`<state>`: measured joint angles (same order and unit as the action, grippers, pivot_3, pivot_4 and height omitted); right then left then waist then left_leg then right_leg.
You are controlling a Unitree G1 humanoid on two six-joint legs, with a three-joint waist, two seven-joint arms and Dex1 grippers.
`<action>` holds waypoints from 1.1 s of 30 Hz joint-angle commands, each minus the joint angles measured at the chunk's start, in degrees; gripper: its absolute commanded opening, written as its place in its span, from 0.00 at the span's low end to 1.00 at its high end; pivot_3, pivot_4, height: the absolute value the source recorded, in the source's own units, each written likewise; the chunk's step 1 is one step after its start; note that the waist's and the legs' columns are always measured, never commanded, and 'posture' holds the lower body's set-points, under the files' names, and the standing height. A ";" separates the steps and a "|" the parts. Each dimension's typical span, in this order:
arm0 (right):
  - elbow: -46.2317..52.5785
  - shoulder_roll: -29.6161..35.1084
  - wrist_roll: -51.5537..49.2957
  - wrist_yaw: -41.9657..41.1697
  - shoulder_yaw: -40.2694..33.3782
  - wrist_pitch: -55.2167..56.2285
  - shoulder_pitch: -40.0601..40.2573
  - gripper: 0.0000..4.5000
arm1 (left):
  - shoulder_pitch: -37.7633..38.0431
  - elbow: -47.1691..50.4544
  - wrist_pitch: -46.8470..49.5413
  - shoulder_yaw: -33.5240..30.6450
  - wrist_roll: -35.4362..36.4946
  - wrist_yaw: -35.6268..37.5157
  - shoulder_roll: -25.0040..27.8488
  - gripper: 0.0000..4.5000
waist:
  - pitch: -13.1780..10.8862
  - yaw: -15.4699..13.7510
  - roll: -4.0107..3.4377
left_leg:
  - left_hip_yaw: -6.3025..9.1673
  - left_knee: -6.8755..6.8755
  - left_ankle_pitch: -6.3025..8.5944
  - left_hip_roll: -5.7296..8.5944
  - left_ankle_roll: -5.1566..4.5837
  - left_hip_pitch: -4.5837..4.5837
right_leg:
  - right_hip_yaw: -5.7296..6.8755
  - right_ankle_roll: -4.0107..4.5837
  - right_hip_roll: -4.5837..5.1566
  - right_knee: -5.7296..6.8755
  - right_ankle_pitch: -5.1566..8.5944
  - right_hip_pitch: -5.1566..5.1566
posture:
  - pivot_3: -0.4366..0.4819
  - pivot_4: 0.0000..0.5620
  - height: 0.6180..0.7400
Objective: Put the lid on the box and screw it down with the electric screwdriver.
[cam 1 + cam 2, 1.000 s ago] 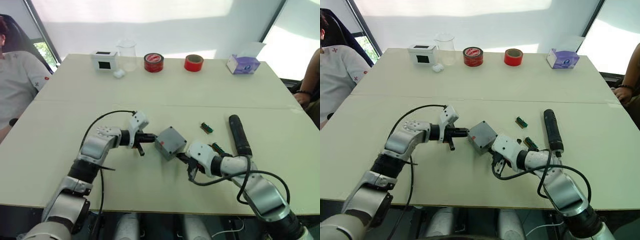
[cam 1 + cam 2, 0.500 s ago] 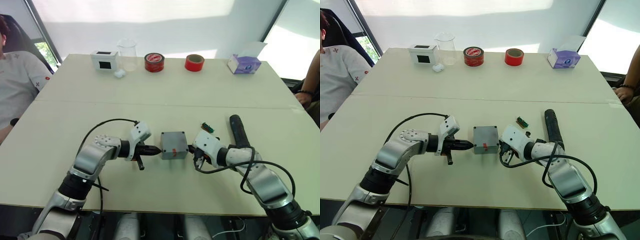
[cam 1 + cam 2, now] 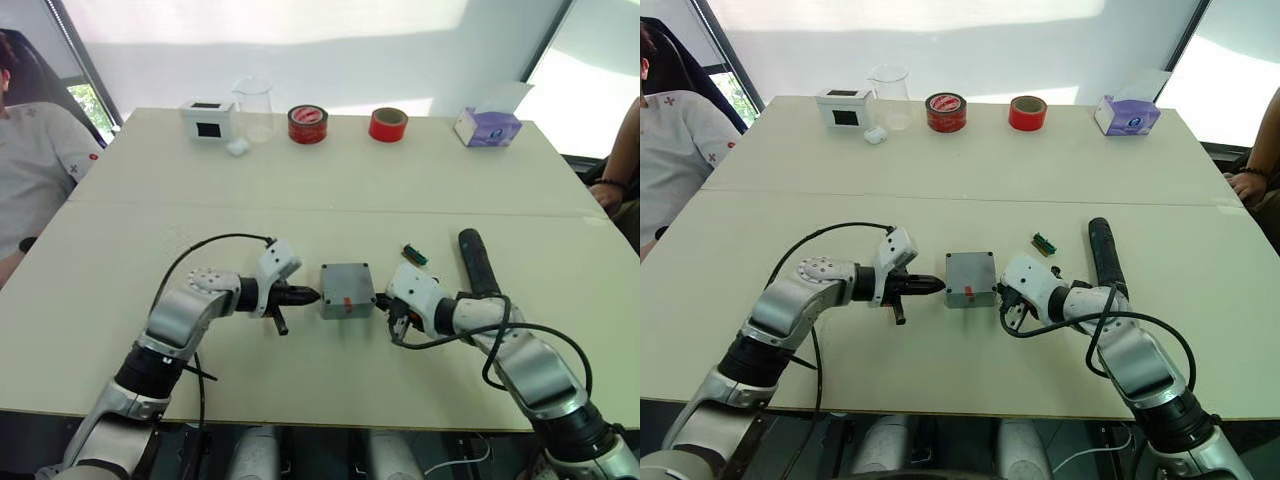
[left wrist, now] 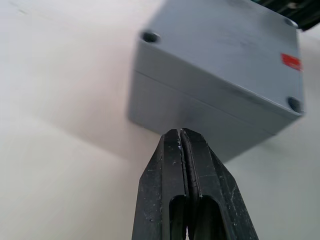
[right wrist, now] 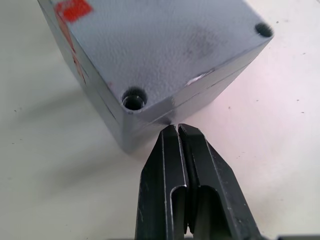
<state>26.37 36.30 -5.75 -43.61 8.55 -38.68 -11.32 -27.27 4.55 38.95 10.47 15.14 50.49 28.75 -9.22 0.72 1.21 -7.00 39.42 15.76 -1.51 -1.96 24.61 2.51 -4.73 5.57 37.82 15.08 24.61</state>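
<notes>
The box point(image 3: 347, 290), with the lid point(image 4: 220, 55) already sitting on it, a seam line showing around its side, is resting flat on the table point(image 3: 150, 210) between the two arms, red mark toward the robot. The left gripper point(image 3: 308, 295) is pointing at the box's left face with its fingers pressed together, holding nothing, tip at or just off that face. The right gripper point(image 3: 385, 301) is pointing at the box's right side near a corner, fingers likewise closed and empty. Open screw holes are showing at the lid's corners, so screwing down looks not yet begun. Beyond and to the right of the box, the electric screwdriver point(image 3: 479, 270) is lying with its long axis running away from the robot, nearer the right arm, which seems better placed to fetch it. One small green part is visible lying between box and screwdriver. No writing is legible on the box.
</notes>
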 commanded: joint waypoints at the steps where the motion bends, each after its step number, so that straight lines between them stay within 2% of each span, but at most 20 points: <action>1: 6.20 1.57 -5.84 -0.89 -9.24 -2.96 0.82 0.01 | -0.77 1.73 -6.30 -7.74 0.39 -3.55 0.93 0.00 | -0.02 -0.03 -0.02 | 0.00 -0.06 -0.01 0.00 0.01 0.00 | 0.04 0.01 0.03 -0.04 -0.01 0.01 | 0.48 0.27 0.79; 4: 8.99 2.51 -12.15 -1.51 -18.03 -9.16 2.19 0.01 | -2.97 3.37 -2.58 -10.19 4.24 -1.24 2.89 0.00 | -0.02 -0.19 -0.03 | 0.03 -0.23 -0.04 -0.02 0.06 0.00 | 0.26 0.05 0.07 -0.24 -0.05 -0.03 | 0.48 0.27 0.79; 6: 8.93 4.84 -15.20 -2.87 -24.58 -12.53 3.66 0.01 | -5.51 4.59 4.04 -11.76 11.89 4.86 4.86 0.00 | -0.04 -0.26 -0.06 | 0.16 -0.24 -0.05 -0.01 0.07 0.01 | 0.53 0.06 0.13 -0.36 -0.06 -0.14 | 0.48 0.27 0.79; 11: 5.31 13.02 -14.44 -4.53 -29.24 -13.47 9.35 0.01 | -4.83 12.30 8.33 -8.66 16.83 10.59 9.54 0.00 | -0.09 -0.01 -0.17 | 0.30 -0.27 -0.06 0.09 0.11 0.07 | 0.94 0.10 0.39 -0.63 -0.09 -0.28 | 0.48 0.27 0.79; 12: 4.19 13.73 -14.62 -4.76 -29.79 -13.20 10.19 0.11 | -3.80 14.57 8.32 -7.27 17.16 12.11 10.80 0.00 | -0.10 0.10 -0.18 | 0.30 -0.28 -0.09 0.08 0.14 0.07 | 0.97 0.10 0.39 -0.65 -0.09 -0.29 | 0.48 0.27 0.79; 14: 2.54 14.69 -14.71 -5.62 -30.02 -11.62 11.71 0.15 | -1.84 17.67 7.09 -4.79 16.80 14.44 12.87 0.00 | -0.12 0.24 -0.25 | 0.29 -0.30 -0.11 0.08 0.17 0.05 | 0.98 0.10 0.38 -0.63 -0.09 -0.28 | 0.48 0.27 0.79; 15: 2.09 14.96 -14.64 -5.90 -29.72 -10.73 12.20 0.27 | -1.34 18.31 6.57 -4.08 16.51 14.83 13.47 0.00 | -0.15 0.18 -0.30 | 0.29 -0.33 -0.11 0.07 0.17 0.04 | 0.99 0.10 0.35 -0.63 -0.09 -0.28 | 0.48 0.27 0.79; 17: 1.71 14.92 -15.02 -5.88 -29.48 -10.00 12.88 0.44 | -0.89 19.22 6.56 -3.70 16.67 14.33 13.77 0.00 | -0.20 -0.03 -0.38 | 0.29 -0.34 -0.11 0.06 0.15 0.03 | 1.04 0.10 0.32 -0.61 -0.09 -0.28 | 0.48 0.27 0.79; 19: 1.37 14.08 -15.63 -5.39 -28.60 -9.72 12.81 0.55 | -0.76 19.77 6.80 -3.53 16.91 13.82 13.84 0.00 | -0.22 -0.18 -0.39 | 0.30 -0.34 -0.11 0.05 0.12 0.04 | 1.04 0.11 0.30 -0.61 -0.09 -0.28 | 0.48 0.27 0.79; 22: -0.26 12.08 -15.17 -3.40 -25.78 -8.74 11.66 0.79 | 0.23 19.92 5.96 -2.41 15.84 13.44 14.18 0.00 | -0.22 -0.23 -0.38 | 0.32 -0.30 -0.10 0.06 0.10 0.04 | 1.05 0.11 0.29 -0.65 -0.09 -0.33 | 0.48 0.27 0.79; 27: -1.81 10.79 -14.67 -1.29 -22.53 -7.97 10.00 0.79 | 1.13 20.11 5.54 -2.02 15.23 12.02 14.15 0.00 | -0.26 -0.15 -0.42 | 0.32 -0.31 -0.10 0.07 0.08 0.05 | 1.06 0.10 0.25 -0.67 -0.09 -0.33 | 0.48 0.27 0.79; 30: -2.94 10.58 -13.44 -0.65 -20.70 -5.37 10.49 0.66 | 1.61 20.28 5.22 -1.77 14.73 10.51 13.54 0.00 | -0.26 -0.30 -0.42 | 0.33 -0.30 -0.10 0.05 0.08 0.04 | 1.07 0.09 0.21 -0.66 -0.10 -0.34 | 0.48 0.27 0.79; 33: -4.20 9.43 -13.22 1.03 -19.87 -4.66 9.52 0.39 | 1.96 20.40 5.43 -1.71 15.23 10.10 13.42 0.00 | -0.27 -0.28 -0.39 | 0.33 -0.29 -0.10 0.05 0.07 0.05 | 1.07 0.08 0.18 -0.66 -0.10 -0.35 | 0.48 0.27 0.79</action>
<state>22.19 45.95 -19.29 -43.59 -10.89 -44.55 -0.75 -25.14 23.18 45.40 8.86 30.14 60.94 42.20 -9.49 0.44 0.82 -6.67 39.14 15.66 -1.47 -1.89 24.65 3.58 -4.66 5.72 37.15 14.97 24.25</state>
